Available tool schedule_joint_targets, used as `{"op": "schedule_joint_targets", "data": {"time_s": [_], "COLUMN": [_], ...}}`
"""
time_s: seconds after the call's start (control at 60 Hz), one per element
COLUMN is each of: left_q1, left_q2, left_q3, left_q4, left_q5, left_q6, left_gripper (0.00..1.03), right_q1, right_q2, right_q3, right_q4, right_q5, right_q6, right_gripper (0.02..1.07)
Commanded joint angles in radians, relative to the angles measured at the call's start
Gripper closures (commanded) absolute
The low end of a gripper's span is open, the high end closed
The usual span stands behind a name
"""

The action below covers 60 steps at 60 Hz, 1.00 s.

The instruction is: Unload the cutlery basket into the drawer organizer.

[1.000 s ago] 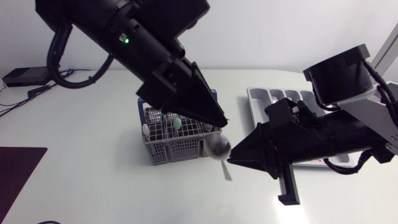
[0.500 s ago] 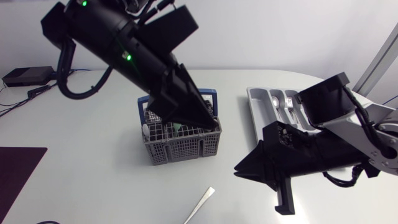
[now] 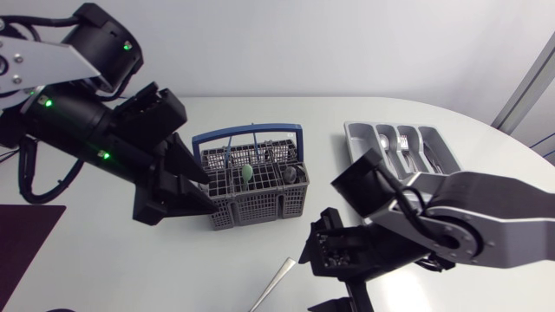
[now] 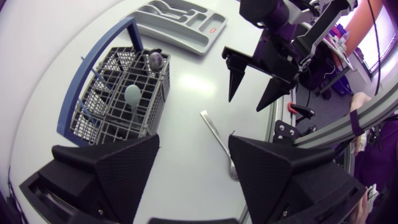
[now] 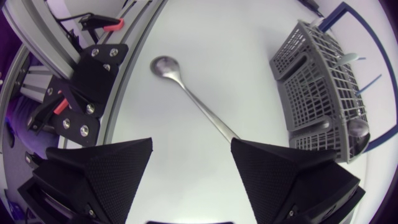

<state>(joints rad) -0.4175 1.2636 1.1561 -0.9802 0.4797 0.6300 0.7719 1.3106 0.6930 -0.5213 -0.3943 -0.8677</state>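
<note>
Grey plastic with a blue handle, the cutlery basket [image 3: 251, 186] stands on the white table [image 3: 130, 260]. I can see a pale green piece [image 3: 246, 175] poking up inside the basket. A round shiny piece [image 3: 293, 173] sits in the basket's corner, on the side that faces the drawer organizer [image 3: 438, 165]. The drawer organizer is a light grey tray. It lies well apart from the basket, on the basket's right. A spoon and a fork lie in the tray's slots. 1 long metal spoon [image 3: 276, 282] lies flat on the table. It is near the basket and does not touch it. Nothing holds it. The left gripper [image 3: 195, 186] sits close beside the basket, on the side far from the tray. Its 2 black fingers are spread wide and point at the basket. There is nothing between them. I cannot tell if a fingertip touches the basket wall. The right gripper [image 4: 252, 90] hangs over the table by the end of the spoon's handle. Its 2 fingers are spread wide too, and they grip nothing. From the right wrist view, the spoon's handle runs toward the gap between those fingers, with the spoon's round end farthest away.
</note>
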Motion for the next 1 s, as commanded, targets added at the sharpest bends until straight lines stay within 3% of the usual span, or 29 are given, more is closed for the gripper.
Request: {"op": "schedule_joint_targets", "data": {"time_s": [0.0, 0.25, 0.467, 0.717, 0.9, 0.983], "left_q1": [0.045, 0.16, 0.278, 0.385, 0.428, 0.445], "left_q2": [-0.047, -0.116, -0.155, -0.184, -0.179, -0.181], "left_q3": [-0.07, -0.253, -0.371, -0.453, -0.489, -0.495], "left_q4": [0.032, 0.118, 0.192, 0.219, 0.242, 0.242], "left_q5": [-0.003, -0.001, 0.007, 0.059, 0.08, 0.085], "left_q6": [0.031, 0.097, 0.174, 0.263, 0.295, 0.309], "left_gripper": [0.26, 0.26, 0.26, 0.26, 0.26, 0.26], "right_q1": [0.029, 0.127, 0.198, 0.245, 0.274, 0.283], "right_q2": [0.082, 0.322, 0.498, 0.585, 0.615, 0.625], "right_q3": [0.045, 0.2, 0.335, 0.405, 0.438, 0.442], "right_q4": [0.014, 0.024, -0.042, -0.08, -0.08, -0.082], "right_q5": [0.021, 0.064, 0.081, 0.081, 0.08, 0.08], "right_q6": [-0.076, -0.145, -0.214, -0.249, -0.26, -0.264], "right_gripper": [0.08, 0.08, 0.14, 0.32, 0.57, 0.63]}}
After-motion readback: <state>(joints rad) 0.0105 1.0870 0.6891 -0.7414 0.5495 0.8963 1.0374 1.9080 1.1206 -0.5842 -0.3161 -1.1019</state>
